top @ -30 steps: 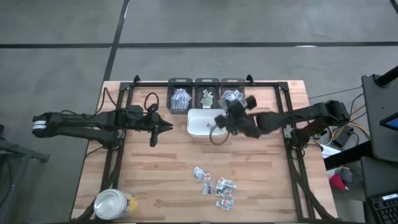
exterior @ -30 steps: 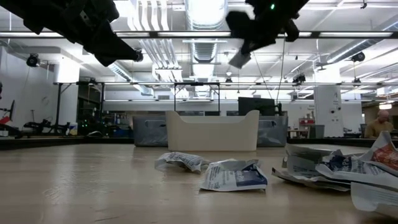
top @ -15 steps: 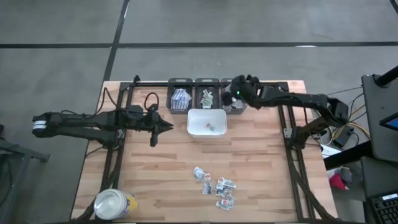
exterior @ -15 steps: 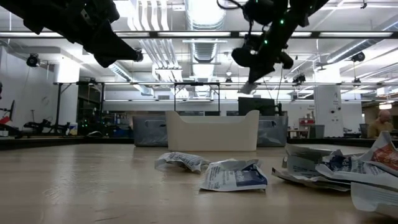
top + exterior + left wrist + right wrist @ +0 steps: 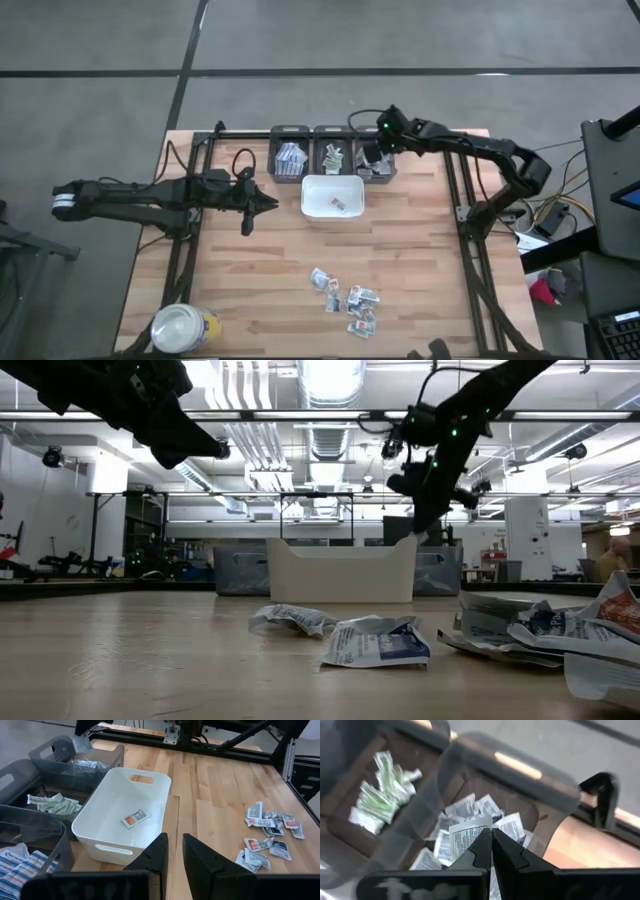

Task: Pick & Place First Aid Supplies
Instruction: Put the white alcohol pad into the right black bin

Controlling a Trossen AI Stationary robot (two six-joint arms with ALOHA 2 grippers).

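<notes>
right wrist view | right pincer [image 5: 491, 842] pinching packet [image 5: 468, 836] | above grey bin [image 5: 520, 775]

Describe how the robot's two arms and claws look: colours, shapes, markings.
Both arms are slim, black and jointed. The left arm has a white band at its elbow; the right arm shows a green light at its wrist. Each claw, such as the left claw, has two dark, tapered fingers.

3 grey bins [image 5: 331, 151], 1 white tray [image 5: 320, 207], 1 jar [image 5: 183, 328], 2 arms.
</notes>
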